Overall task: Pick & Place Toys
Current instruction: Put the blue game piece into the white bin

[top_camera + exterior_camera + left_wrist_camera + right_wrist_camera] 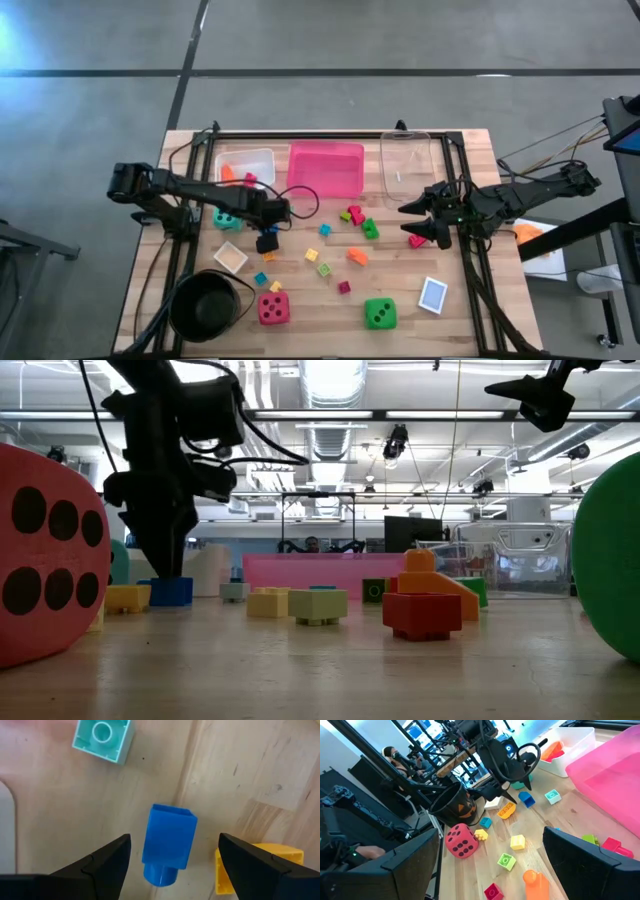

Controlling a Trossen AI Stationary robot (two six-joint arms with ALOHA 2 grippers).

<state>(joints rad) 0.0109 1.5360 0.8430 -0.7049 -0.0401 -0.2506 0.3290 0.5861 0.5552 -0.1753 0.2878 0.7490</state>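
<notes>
A small blue block [169,832] lies on its side on the wooden table, its stud end toward the wrist camera. My left gripper [175,839] points straight down over it, open, one finger on each side and apart from the block; the low view shows the left gripper [165,565] just above the blue block [172,592]. Beside the block lie a yellow block [265,865] and a teal block [103,737]. More small blocks [350,235] lie scattered mid-table. My right gripper [425,222] hangs open above the table's right side, holding nothing.
A white tray [262,158], a pink tray [326,168] and a clear tray [405,160] line the far edge. A black bowl [207,305], a red die [273,308], a green die [379,313] and a card [433,295] sit near the front edge.
</notes>
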